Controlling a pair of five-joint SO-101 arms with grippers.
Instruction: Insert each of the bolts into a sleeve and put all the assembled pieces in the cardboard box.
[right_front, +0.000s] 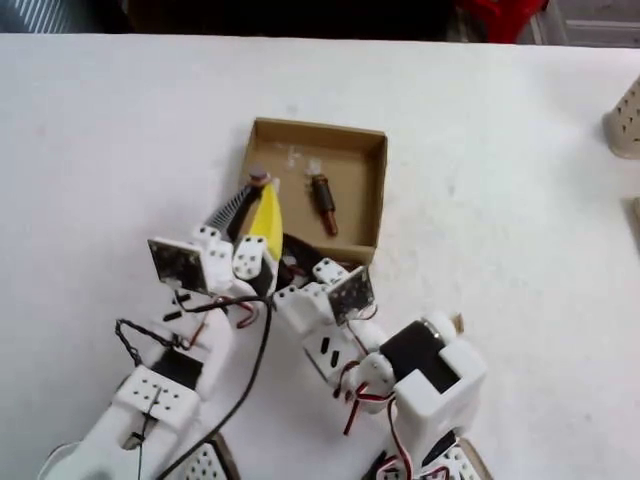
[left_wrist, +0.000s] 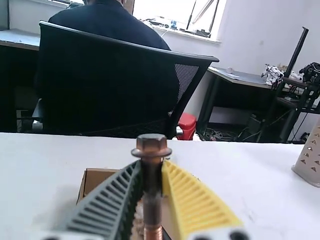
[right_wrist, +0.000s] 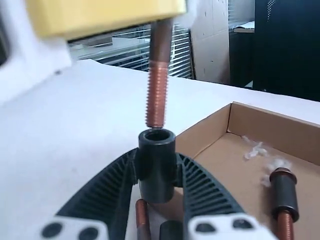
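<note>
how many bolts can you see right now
3. One bolt is held in the left gripper, above the sleeve in the right gripper. A second bolt sits sleeved in the cardboard box. A third bolt lies beneath the right gripper. Others may be hidden.

Copper bolt (right_wrist: 156, 95) hung upright, threaded tip just above an upright black sleeve (right_wrist: 156, 162), one assembled piece (right_front: 323, 203) lay in the cardboard box (right_front: 355, 200).

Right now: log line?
left gripper: shut on bolt | right gripper: shut on sleeve | bolt tip over sleeve mouth | cardboard box: one assembled piece
</note>
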